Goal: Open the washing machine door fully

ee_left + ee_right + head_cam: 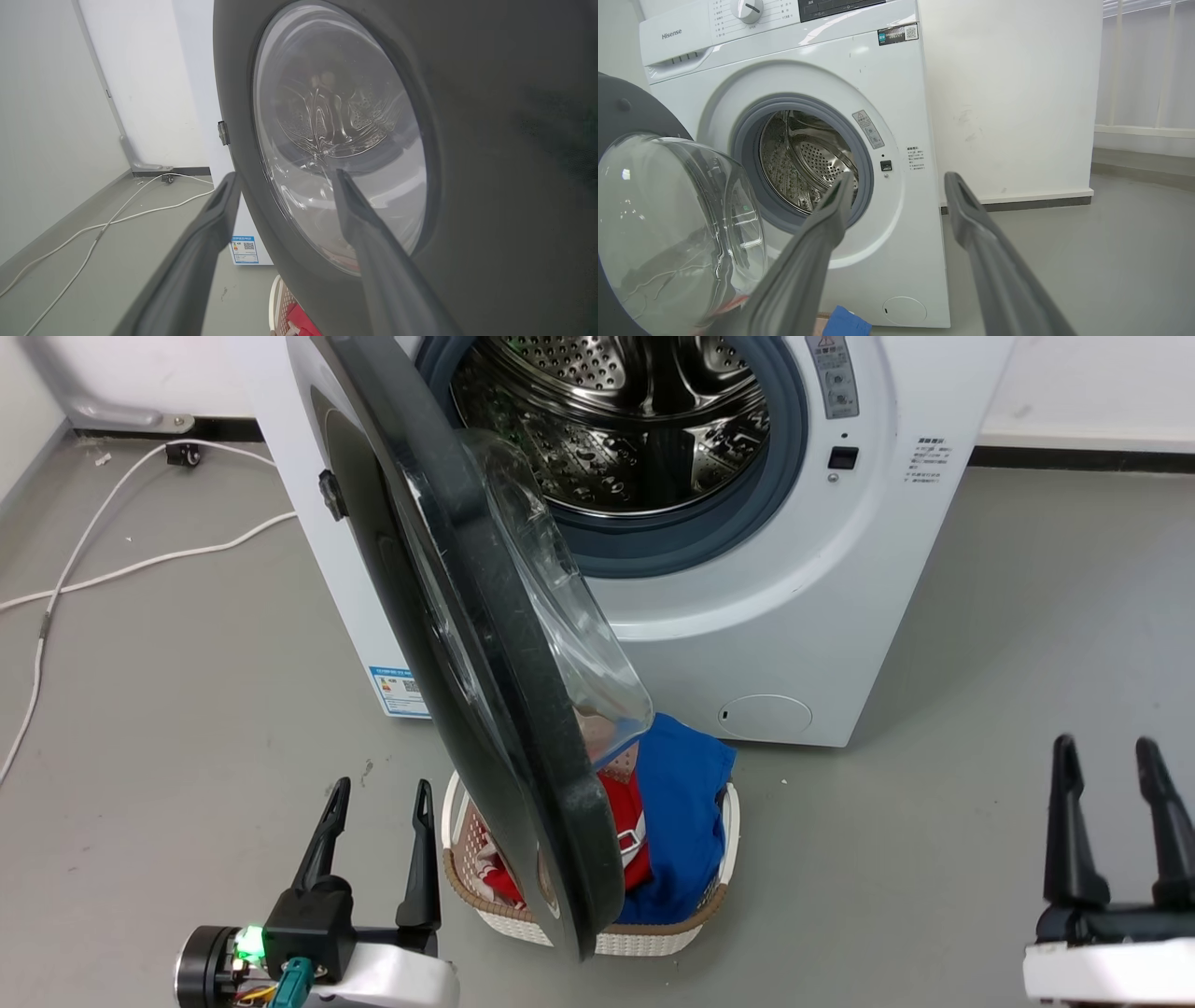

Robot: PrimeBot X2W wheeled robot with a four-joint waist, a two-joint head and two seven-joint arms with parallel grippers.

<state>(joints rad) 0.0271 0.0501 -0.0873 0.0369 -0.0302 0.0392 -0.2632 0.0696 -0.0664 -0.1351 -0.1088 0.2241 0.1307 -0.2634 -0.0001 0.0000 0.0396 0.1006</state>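
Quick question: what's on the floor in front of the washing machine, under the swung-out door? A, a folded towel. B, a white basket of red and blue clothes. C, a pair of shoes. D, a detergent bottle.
B: the head view shows a white woven basket holding red and blue clothes on the floor, partly beneath the open washing machine door.

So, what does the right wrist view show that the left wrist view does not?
Right wrist view: the control dial, the washing machine door from its inner side, the open right tool. Left wrist view: that door's outer face, white cables on the floor, the open left tool. Both: the door's glass bowl, the steel drum (through the glass on the left), the floor.
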